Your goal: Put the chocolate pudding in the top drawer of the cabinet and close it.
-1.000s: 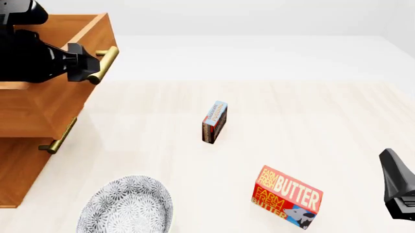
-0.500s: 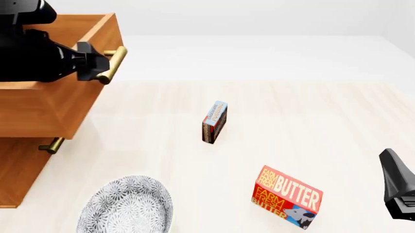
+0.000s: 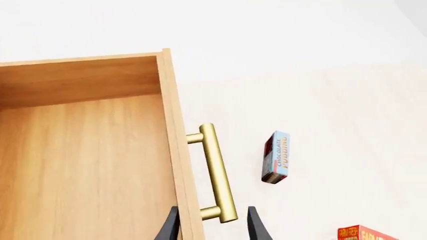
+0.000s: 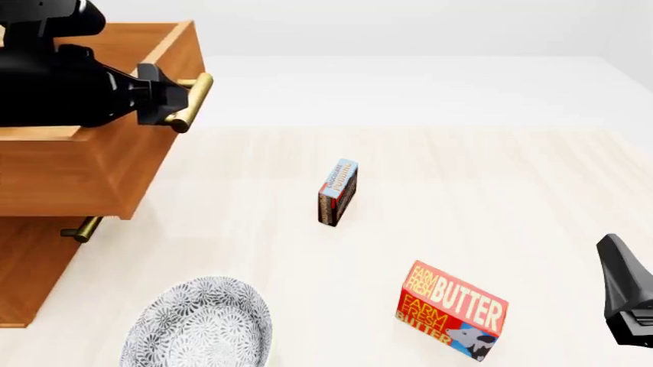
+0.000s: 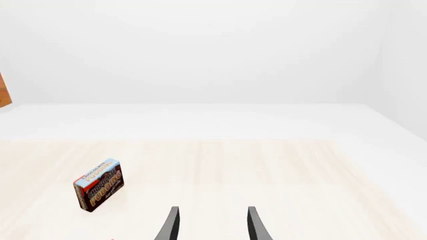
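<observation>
Table [image 4: 531, 176]: pudding [image 4: 338, 192], butter [image 4: 452, 310], plate [image 4: 199, 325], cabinet [image 4: 30, 260].

Chocolate pudding box [image 5: 99, 184] stood upright on pale table [image 5: 280, 170], lower left of frame; right gripper [image 5: 211, 225] fingertips apart, bottom centre.

A: Setting: what sort of place?

B: A simulated tabletop scene, kitchen-like. Pale wood-grain counter [image 4: 490, 168], blank white backdrop, flat even rendering.

A: Evidence for kitchen?

B: Groceries and tableware: one butter box [image 4: 451, 310], one chocolate pudding [image 4: 338, 192] box, one patterned grey plate [image 4: 199, 325]. Also a wooden cabinet [image 4: 30, 260] with brass-handled drawers.
</observation>
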`<move>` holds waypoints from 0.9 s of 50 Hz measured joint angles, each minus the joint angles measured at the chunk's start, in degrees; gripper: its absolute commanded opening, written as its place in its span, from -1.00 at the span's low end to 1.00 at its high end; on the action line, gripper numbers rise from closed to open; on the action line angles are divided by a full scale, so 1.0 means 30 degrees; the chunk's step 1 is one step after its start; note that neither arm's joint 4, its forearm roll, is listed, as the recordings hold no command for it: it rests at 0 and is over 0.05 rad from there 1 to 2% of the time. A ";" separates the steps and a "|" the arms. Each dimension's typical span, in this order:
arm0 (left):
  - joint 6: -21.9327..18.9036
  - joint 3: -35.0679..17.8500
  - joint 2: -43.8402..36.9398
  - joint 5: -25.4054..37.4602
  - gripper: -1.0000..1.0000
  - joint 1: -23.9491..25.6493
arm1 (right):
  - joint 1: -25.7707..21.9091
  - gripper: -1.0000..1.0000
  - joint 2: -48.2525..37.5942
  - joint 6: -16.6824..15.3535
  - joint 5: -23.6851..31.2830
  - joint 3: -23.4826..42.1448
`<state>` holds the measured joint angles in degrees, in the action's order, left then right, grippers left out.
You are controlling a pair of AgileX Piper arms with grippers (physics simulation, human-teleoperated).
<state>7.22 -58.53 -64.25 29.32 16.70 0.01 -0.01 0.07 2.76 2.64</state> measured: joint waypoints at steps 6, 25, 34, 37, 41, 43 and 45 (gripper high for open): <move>0.0048 -0.0044 -0.0102 -0.0113 1.00 0.0168 | -0.0001 1.00 0.0000 -0.0001 0.0000 0.0000; 0.0325 -0.0144 -0.0314 -0.0320 1.00 0.0622 | 0.0000 1.00 0.0000 -0.0001 0.0000 0.0000; 0.0367 -0.0228 -0.0411 -0.0287 1.00 0.0663 | 0.0000 1.00 0.0000 -0.0001 0.0000 0.0000; 0.0385 -0.0266 -0.0451 -0.0265 1.00 0.0674 | 0.0000 1.00 0.0000 -0.0001 0.0000 0.0000; 0.0422 -0.0333 -0.0526 -0.0234 1.00 0.0691 | 0.0000 1.00 0.0000 -0.0001 0.0000 0.0000; 0.0443 -0.0355 -0.0548 -0.0216 1.00 0.0704 | 0.0000 1.00 0.0000 -0.0001 0.0000 0.0000; 0.0479 -0.0386 -0.0586 -0.0213 1.00 0.0717 | 0.0000 1.00 0.0000 -0.0002 -0.0001 0.0000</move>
<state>8.66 -59.69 -66.01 28.68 18.85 0.01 -0.01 0.06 2.75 2.64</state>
